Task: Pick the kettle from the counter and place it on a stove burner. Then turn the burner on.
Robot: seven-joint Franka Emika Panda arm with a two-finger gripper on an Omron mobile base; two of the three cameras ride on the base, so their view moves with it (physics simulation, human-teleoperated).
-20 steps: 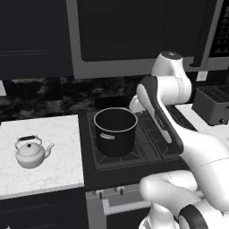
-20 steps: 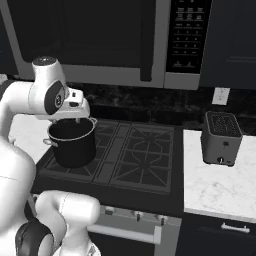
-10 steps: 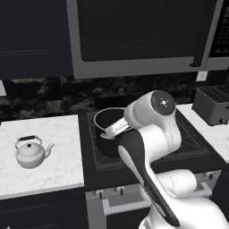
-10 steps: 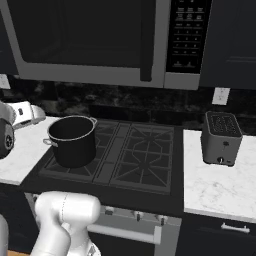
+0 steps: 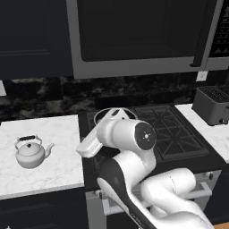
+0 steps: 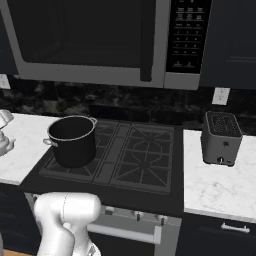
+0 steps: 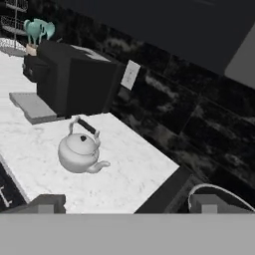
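Swung left off the pot, the arm faces the kettle sitting untouched on the counter; with fingers spread, it should descend squarely over the handle.

silver kettle upright on marble counter

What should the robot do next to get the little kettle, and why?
Probably move the pincer closer and down over the kettle. The kettle sits untouched on the counter, apart from the open finger tips, its black handle up for grabbing.
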